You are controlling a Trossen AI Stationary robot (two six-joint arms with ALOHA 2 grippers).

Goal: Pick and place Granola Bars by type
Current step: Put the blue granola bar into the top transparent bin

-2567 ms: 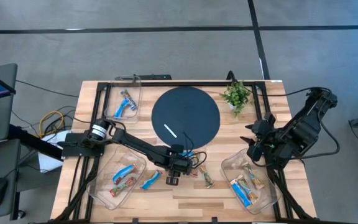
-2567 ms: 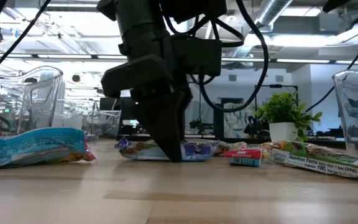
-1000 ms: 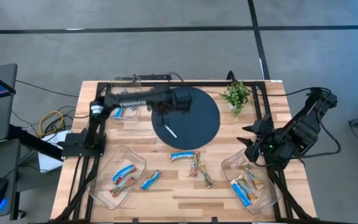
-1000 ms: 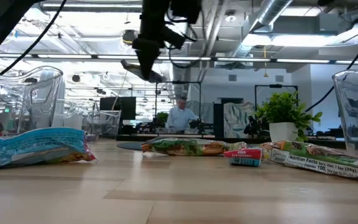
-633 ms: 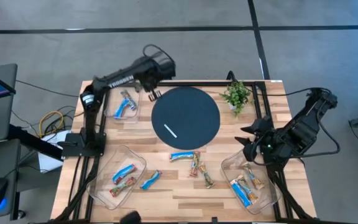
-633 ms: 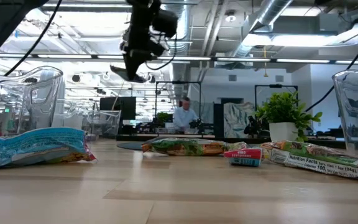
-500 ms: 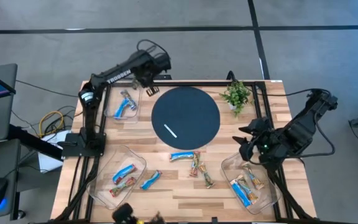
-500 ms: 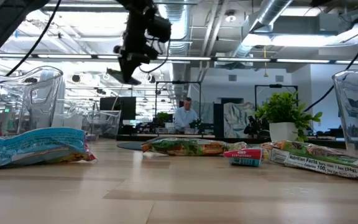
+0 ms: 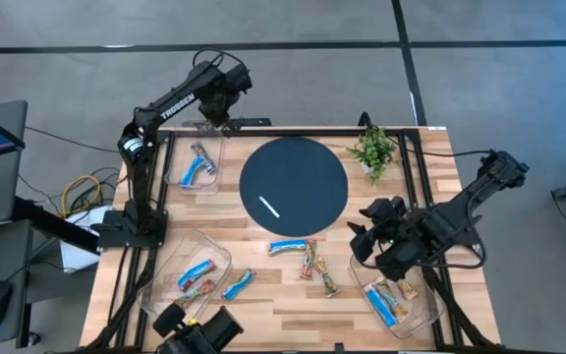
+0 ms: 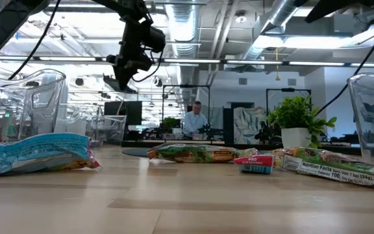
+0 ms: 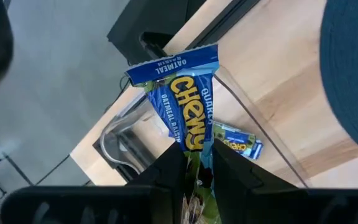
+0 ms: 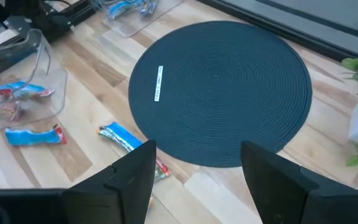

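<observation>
Blue-wrapped and pinched between the dark fingers of the left tool [image 11: 194, 165], a chewy bar [image 11: 185, 115] hangs over the far-left corner of the counter [image 9: 293, 295]. In the high view the left tool [image 9: 216, 106] sits raised above the far edge of the clear tray [image 9: 196, 162] there, which already holds blue bars [image 9: 198, 165]. The wrist view looks down past the held bar onto that tray's rim and another blue bar inside it.

My reading is that the carry step is nearly done: the blue bar is being taken to the tray of its kind. The next move calls for bringing the tool a little nearer over the tray's middle, lowering, and letting the fingers part so the bar drops inside and not on the rim.

On the near right, the right tool [image 9: 362, 241] hovers with its fingers partly open, gripping nothing, beside the near-right tray [image 9: 425, 315]. It is just right of the loose bars [image 9: 308, 261] lying on the wood below the dark round mat [image 9: 293, 182], probably its next pick.
</observation>
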